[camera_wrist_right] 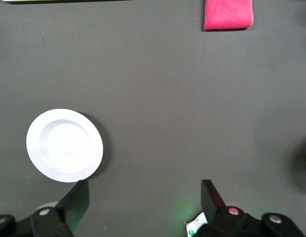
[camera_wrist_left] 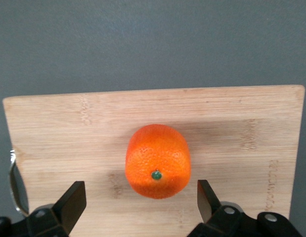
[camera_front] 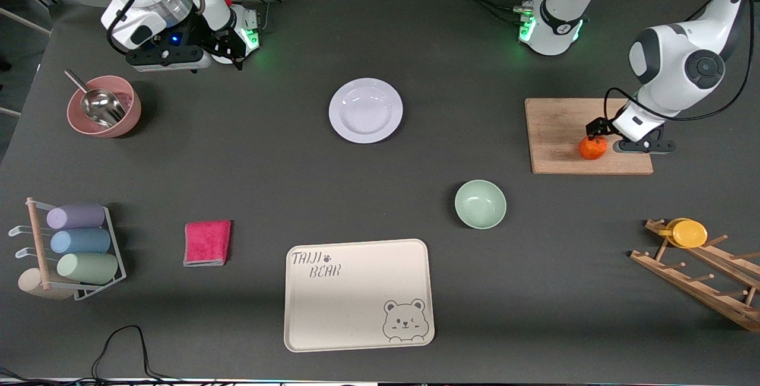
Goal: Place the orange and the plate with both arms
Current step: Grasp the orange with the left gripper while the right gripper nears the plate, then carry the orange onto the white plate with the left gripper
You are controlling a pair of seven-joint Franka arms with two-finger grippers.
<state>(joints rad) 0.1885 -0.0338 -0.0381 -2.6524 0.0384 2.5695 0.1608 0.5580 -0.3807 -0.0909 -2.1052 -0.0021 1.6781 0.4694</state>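
**Left gripper low over the orange, plate lying untouched mid-table**

While the right arm is moving near its base, the left gripper [camera_front: 595, 135] is hanging low over the wooden cutting board [camera_front: 558, 122] at the left arm's end of the table, right at the orange [camera_front: 592, 147]. In the left wrist view its two fingers [camera_wrist_left: 73, 200] are standing wide apart, one on each side of the orange [camera_wrist_left: 157, 161], with clear board [camera_wrist_left: 232, 128] showing between each fingertip and the fruit, so nothing is being gripped. The orange is sitting on the board, close to the edge nearer the front camera, its green stem spot turned toward the wrist camera.

The white plate [camera_front: 366, 110] is lying flat on the dark table [camera_front: 249, 166], about midway between the two arms' ends and well apart from the board. The right gripper [camera_front: 228, 47] is hovering up by the right arm's base, and in the right wrist view its fingers [camera_wrist_right: 76, 200] are spread open around nothing, with the plate [camera_wrist_right: 64, 145] showing below on the bare table.

Nearer the front camera than the plate, a mint-green bowl [camera_front: 480, 203] is sitting upright and the beige bear tray [camera_front: 358, 294] is lying flat. A folded pink cloth [camera_front: 207, 243] is resting beside the tray, toward the right arm's end.
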